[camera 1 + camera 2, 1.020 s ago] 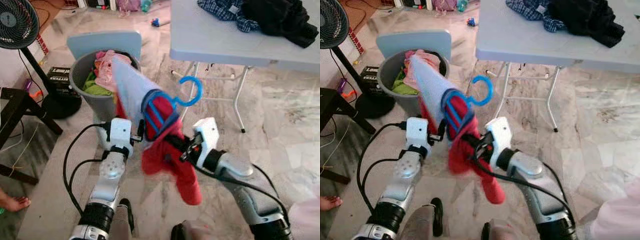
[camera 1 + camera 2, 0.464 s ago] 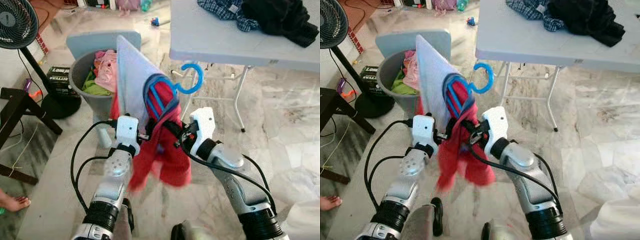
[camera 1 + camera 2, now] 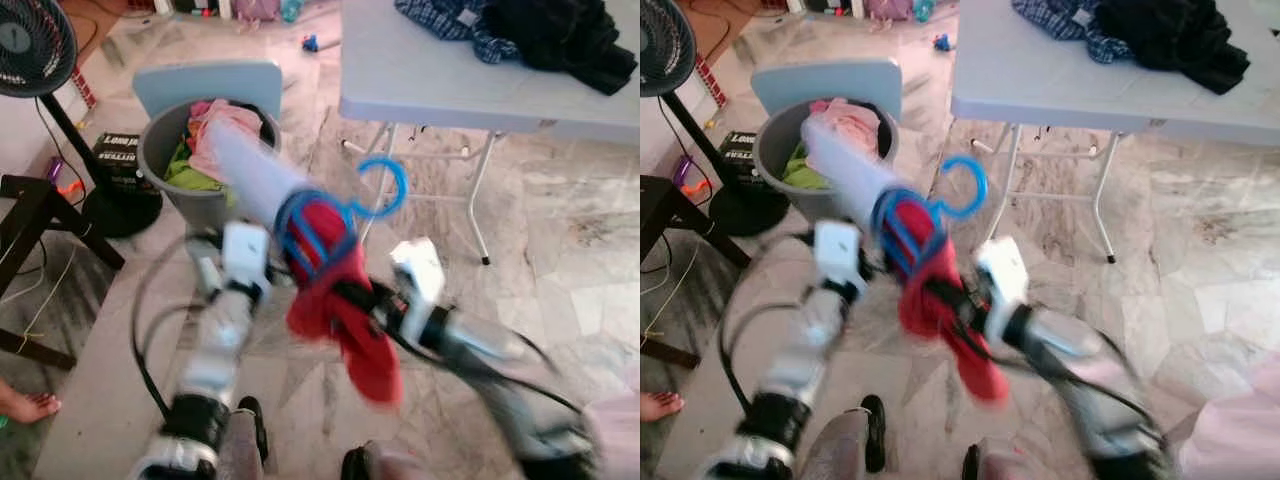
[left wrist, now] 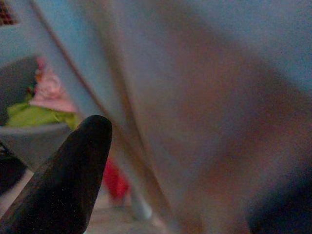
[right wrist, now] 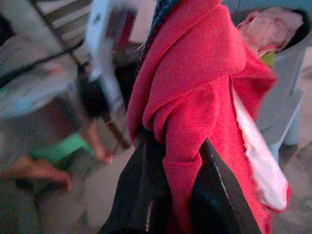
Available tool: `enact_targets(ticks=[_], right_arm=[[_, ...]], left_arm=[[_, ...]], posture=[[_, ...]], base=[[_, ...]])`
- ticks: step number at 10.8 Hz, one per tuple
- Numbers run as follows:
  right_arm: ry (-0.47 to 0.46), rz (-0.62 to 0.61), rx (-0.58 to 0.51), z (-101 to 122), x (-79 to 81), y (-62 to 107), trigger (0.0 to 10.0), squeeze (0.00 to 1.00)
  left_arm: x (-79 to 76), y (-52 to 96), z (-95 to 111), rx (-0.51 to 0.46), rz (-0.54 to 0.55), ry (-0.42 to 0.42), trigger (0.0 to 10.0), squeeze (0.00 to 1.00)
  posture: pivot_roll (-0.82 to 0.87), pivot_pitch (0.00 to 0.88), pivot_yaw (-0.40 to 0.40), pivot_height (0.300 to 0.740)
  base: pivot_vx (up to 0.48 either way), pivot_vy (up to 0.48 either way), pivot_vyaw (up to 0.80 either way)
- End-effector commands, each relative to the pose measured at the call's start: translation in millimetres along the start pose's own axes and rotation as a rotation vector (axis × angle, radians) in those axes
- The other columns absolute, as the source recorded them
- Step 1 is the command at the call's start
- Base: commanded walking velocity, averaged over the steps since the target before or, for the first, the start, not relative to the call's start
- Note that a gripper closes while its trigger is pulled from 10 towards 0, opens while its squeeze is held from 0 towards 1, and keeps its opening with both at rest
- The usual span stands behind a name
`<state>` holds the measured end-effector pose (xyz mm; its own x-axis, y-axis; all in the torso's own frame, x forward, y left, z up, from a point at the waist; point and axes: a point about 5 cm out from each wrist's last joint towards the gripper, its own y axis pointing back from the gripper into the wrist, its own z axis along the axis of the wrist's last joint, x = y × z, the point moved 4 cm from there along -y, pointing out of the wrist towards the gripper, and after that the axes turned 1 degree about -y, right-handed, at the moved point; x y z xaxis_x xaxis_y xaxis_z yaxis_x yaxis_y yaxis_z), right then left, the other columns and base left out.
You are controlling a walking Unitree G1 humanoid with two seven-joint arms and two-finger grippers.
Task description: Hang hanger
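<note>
A blue hanger (image 3: 383,186) carries a red garment (image 3: 338,300) with a pale blue-grey part (image 3: 248,168) that sticks out toward the bin. Both arms hold this bundle up in front of me, blurred by motion. My right gripper (image 3: 356,296) is shut on the red cloth; in the right wrist view its black fingers (image 5: 146,195) pinch a red fold (image 5: 195,87). My left gripper (image 3: 274,268) sits against the bundle's left side. The left wrist view has one black finger (image 4: 63,180) beside the pale cloth (image 4: 195,97).
A grey laundry bin (image 3: 158,150) full of clothes stands ahead on the left. A white folding table (image 3: 450,75) with dark clothes is ahead on the right, its legs (image 3: 478,200) close by. A fan (image 3: 30,40) and a black stand (image 3: 30,215) are at left. A person's foot (image 3: 20,405) rests lower left.
Both arms have shifted only slightly, now blurred. The pale part of the garment has tipped from upright down toward the bin, and the red cloth hangs lower to the right.
</note>
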<state>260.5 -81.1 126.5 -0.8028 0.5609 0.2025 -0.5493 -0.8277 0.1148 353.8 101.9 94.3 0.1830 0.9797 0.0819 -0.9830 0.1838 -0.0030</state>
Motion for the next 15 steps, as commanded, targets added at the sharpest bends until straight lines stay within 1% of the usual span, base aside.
enact_targets(ticks=[1,2,3,4,5,6,8,9,10,11,12,13,14,15], right_arm=[[-0.001,0.042,-0.037,11.3,7.1,3.6,10.0,0.0],[0.001,0.072,-0.017,12.1,10.9,9.2,10.0,0.0],[0.005,0.084,-0.001,10.6,12.3,11.1,10.0,0.0],[0.014,0.075,0.048,2.6,8.2,17.1,10.0,0.0],[0.066,-0.011,0.165,-19.6,-15.0,31.7,10.0,0.0],[0.138,-0.094,0.291,-40.7,-39.2,51.0,10.0,0.0],[0.215,-0.207,0.38,-49.0,-68.9,75.4,10.0,0.0],[0.252,-0.238,0.42,-53.5,-78.2,83.7,10.0,0.0],[0.276,-0.223,0.441,-56.8,-80.7,91.3,10.0,0.0],[0.272,-0.116,0.43,-54.0,-66.9,102.7,10.0,0.0],[0.26,-0.084,0.447,-51.4,-61.0,120.2,10.0,0.0],[0.237,-0.079,0.448,-49.1,-59.6,136.8,10.0,0.0],[0.229,-0.08,0.439,-44.0,-59.2,146.3,10.0,0.0],[0.188,-0.065,0.367,-21.1,-54.2,155.6,10.0,0.0]], left_arm=[[5.2,-0.2,-5.2,0.019,0.025,-0.002,10.0,0.0],[18.6,-4.5,-3.7,0.02,0.062,-0.014,10.0,0.0],[22.1,-5.5,-2.4,0.017,0.072,-0.019,10.0,0.0],[27.9,-6.6,0.3,0.009,0.092,-0.028,10.0,0.0],[34.1,-5.3,1.8,0.0,0.105,-0.036,10.0,0.0],[40.2,-1.8,-1.1,0.004,0.113,-0.04,10.0,0.0],[54.1,2.4,-0.8,0.003,0.141,-0.049,10.0,0.0],[56.1,3.1,0.5,0.0,0.145,-0.051,10.0,0.0],[61.1,3.4,2.4,-0.007,0.158,-0.058,10.0,0.0],[71.0,3.6,5.1,-0.014,0.189,-0.058,10.0,0.0],[76.3,3.4,7.2,-0.017,0.206,-0.045,10.0,0.0],[79.5,3.8,6.8,-0.014,0.214,-0.041,10.0,0.0],[82.5,4.1,4.0,0.0,0.225,-0.02,10.0,0.0],[85.6,3.7,-2.5,0.033,0.239,0.03,10.0,0.0]], posture=[[-0.04,0.175,-0.06,0.74],[-0.04,0.172,-0.058,0.74],[-0.04,0.172,-0.058,0.74],[-0.04,0.169,-0.055,0.74],[-0.04,0.172,-0.056,0.74],[-0.04,0.172,-0.056,0.74],[-0.03,0.176,-0.059,0.74],[-0.03,0.177,-0.057,0.74],[-0.03,0.177,-0.057,0.74],[-0.04,0.178,-0.056,0.74],[-0.05,0.181,-0.062,0.74],[-0.06,0.183,-0.061,0.74],[-0.07,0.184,-0.058,0.74],[-0.08,0.182,-0.053,0.74]], base=[[0.0,0.0,0.0],[0.0,0.0,0.0],[0.0,0.0,0.0],[0.0,0.0,0.0],[0.0,0.0,0.0],[0.0,0.0,0.0],[0.0,0.0,0.0],[0.0,0.0,0.0],[0.0,0.0,0.0],[0.0,0.0,0.0],[0.0,0.0,0.0],[0.0,0.0,0.0],[0.0,0.0,0.0],[0.0,0.0,0.0]])
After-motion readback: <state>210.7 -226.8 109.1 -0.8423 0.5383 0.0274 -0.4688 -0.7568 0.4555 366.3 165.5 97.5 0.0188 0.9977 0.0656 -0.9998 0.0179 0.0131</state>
